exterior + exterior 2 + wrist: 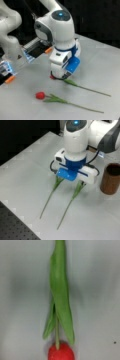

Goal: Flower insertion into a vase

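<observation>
While gripper hovers over flower, vase stands apart.

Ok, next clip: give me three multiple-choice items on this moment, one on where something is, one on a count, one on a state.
1. Where does the vase stand in a front view?
A. at the right edge, upright on the table
B. at the left edge, tipped over
C. between the two stems

2. How many flowers lie on the table?
A. one
B. two
C. four

3. What is the state of the flowers with respect to the vase?
A. both stand in it
B. one stands in it
C. none is in it

Answers:
1 A: the brown cylinder stands upright at that view's right edge.
2 B: the far flower and the near flower both lie flat.
3 C: both flowers lie on the table, with the gripper low over the far flower's head end; the wrist view shows a red bloom on the table below.
</observation>
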